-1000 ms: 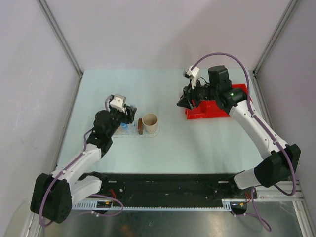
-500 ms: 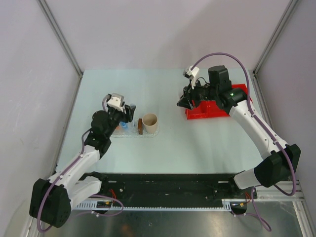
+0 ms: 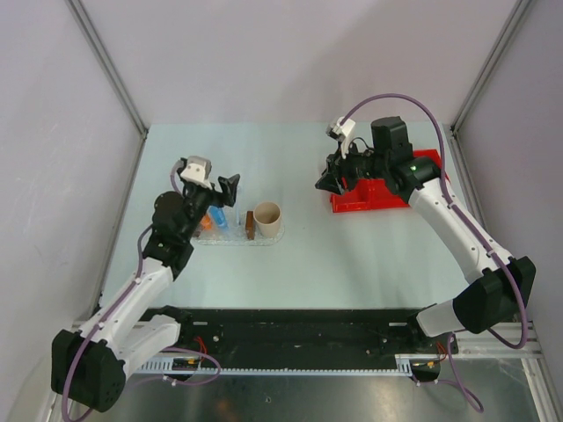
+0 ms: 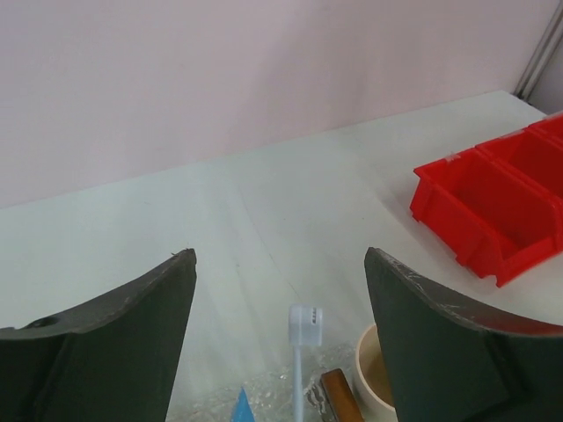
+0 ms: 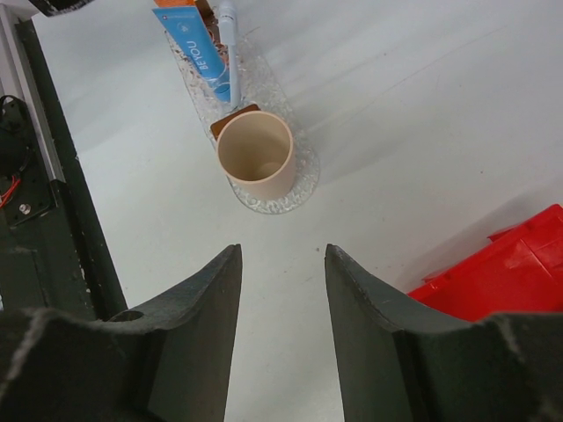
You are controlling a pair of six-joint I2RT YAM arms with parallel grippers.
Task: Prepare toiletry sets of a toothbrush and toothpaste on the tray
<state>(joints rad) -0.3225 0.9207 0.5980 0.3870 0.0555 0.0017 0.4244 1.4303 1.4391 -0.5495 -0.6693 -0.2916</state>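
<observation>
Table [image 3: 352, 264]: pale, bare between grey walls.
Toothbrush [image 4: 303, 352]: stood upright on the clear tray [image 3: 230, 240], just left of the beige cup [image 3: 267, 215].
Toothpaste: blue tube [image 5: 195, 44] and orange tube [image 3: 207, 221] lay side by side, further left of the cup.
Left gripper [image 4: 280, 255]: had lifted back off the tray, jaws wide apart, empty.
Meaning: a set probably just put down.
Right gripper [image 5: 281, 251]: unmoved, well right of the cup by the red bin [image 3: 378, 198], jaws apart, empty.

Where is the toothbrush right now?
In the top view the toothbrush stands upright on the clear tray, left of the table middle, beside the blue toothpaste tube, with the beige cup just to its right.
</observation>
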